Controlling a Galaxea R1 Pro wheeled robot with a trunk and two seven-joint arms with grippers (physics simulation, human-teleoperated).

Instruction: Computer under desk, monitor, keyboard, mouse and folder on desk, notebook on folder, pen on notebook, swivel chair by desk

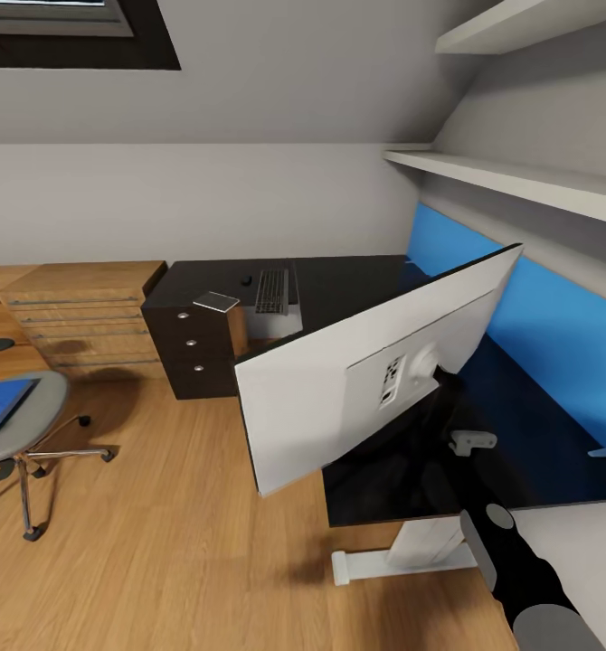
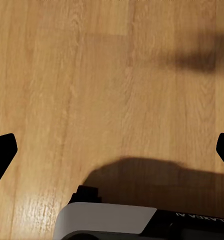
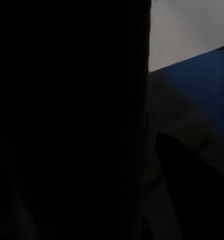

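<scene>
the right arm [image 1: 529,588] reaches forward over the near end of the table [image 1: 538,434], and its end effector is at the black stem behind the monitor [image 1: 339,398]. if it grips the stem or only touches it, i cannot tell, because the right wrist view is almost all dark. the monitor is tilted, its white back faces the robot, and its long axis runs from low at the left to high at the right, partly beyond the table edge. the right arm is clearly the nearer one. the left end effector [image 2: 112,150] is open above the wooden floor [image 1: 158,542]. further left, the blue folder [image 1: 0,407] lies on the swivel chair [image 1: 23,425]. far along the table lies the keyboard [image 1: 272,291], with the blue back panel [image 1: 556,316] at the right and shelves [image 1: 520,176] above.
</scene>
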